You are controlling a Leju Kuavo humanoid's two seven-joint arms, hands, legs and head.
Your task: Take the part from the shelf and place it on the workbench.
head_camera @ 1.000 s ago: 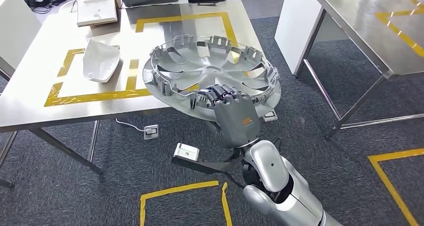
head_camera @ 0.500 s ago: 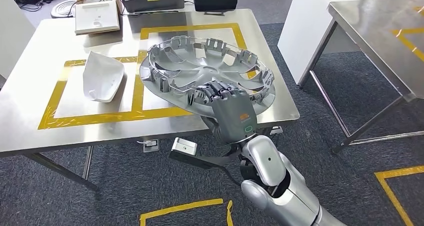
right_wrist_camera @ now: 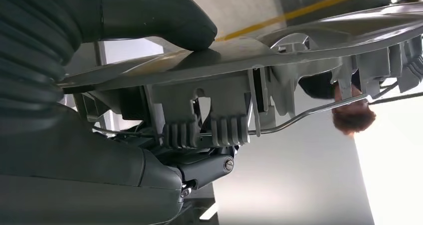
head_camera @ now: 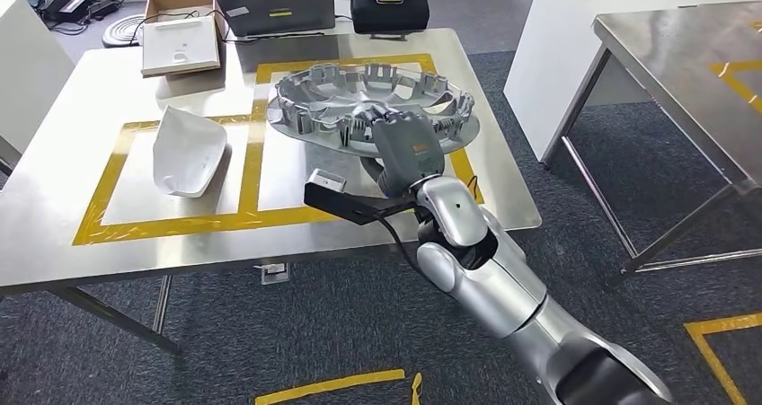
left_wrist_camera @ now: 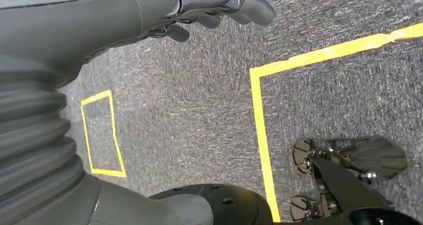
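My right hand (head_camera: 406, 149) clamped the hubcap's (head_camera: 377, 109) near rim, thumb (right_wrist_camera: 149, 15) beneath, holding it over the workbench's (head_camera: 90, 252) right taped square. My left hand (left_wrist_camera: 149, 15) hung empty, fingers loosely curled.

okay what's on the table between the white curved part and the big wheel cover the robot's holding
Only a strip of yellow tape on bare steel, seen in the head view. It runs between the white curved part and the wheel cover held by the right hand.

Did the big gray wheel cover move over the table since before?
Yes. The wheel cover, held by the right hand, went from overhanging the table's near edge to fully over it, inside the yellow tape square.
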